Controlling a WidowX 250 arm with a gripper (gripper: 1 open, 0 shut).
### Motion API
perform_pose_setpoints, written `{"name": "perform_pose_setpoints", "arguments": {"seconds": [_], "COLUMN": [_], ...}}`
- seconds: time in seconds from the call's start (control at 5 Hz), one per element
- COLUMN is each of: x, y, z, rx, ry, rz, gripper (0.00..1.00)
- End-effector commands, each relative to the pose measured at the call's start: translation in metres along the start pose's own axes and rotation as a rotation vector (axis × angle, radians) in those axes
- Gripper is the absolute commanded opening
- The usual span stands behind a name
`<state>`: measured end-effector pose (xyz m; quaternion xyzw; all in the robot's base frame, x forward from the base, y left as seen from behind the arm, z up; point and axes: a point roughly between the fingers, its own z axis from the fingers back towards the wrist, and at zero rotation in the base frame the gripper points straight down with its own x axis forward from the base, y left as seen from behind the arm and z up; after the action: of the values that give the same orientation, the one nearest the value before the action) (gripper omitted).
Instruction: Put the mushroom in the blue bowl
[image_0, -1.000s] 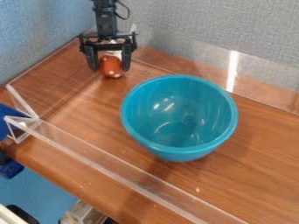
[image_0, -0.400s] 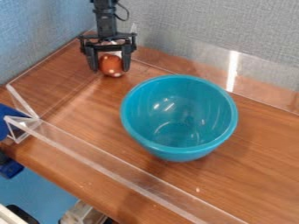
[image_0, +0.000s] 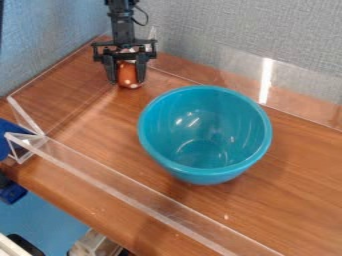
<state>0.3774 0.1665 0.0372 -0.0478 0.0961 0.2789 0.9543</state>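
Camera view:

- Table (image_0: 94, 110): a brown wood-grain top is being shown from above and to one side, with everything else being carried on it.
- Arm (image_0: 122, 18): a dark, slim arm is being seen coming down from the top edge at the far left corner, pointing steeply downward.
- Gripper (image_0: 128, 72): black fingers (image_0: 104, 65) are being held drawn in against the two sides of the mushroom, with no gap being seen between pads and cap; the claw is being read as closed on the mushroom.
- Mushroom (image_0: 128, 73): a small orange-brown piece is being held between the fingers, low at the table surface; whether it is being rested on the wood or lifted just clear cannot be told. Its stem is not being made out at this size.
- Bowl (image_0: 205, 132): a large, deep, glossy teal-blue bowl is being shown upright near the middle of the table, well apart from the mushroom, to the right and nearer the camera. Only highlights are being seen on its inner wall.
- Wall (image_0: 241, 30): a grey-blue textured backing is being shown behind the table.
- Clear panels (image_0: 120, 190): see-through barriers are being seen along the near edge, the left side and the far right of the table.
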Motion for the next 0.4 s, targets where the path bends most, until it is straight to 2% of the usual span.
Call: {"name": "perform_pose_setpoints", "arguments": {"seconds": [0.0, 0.2], "x": [0.0039, 0.0014], "y": [0.0067, 0.0077], "z": [0.0279, 0.0322], "rx": [-0.017, -0.021], "ry": [-0.08, -0.087], "rz": [0.008, 0.003], "gripper": [0.0, 0.0]}}
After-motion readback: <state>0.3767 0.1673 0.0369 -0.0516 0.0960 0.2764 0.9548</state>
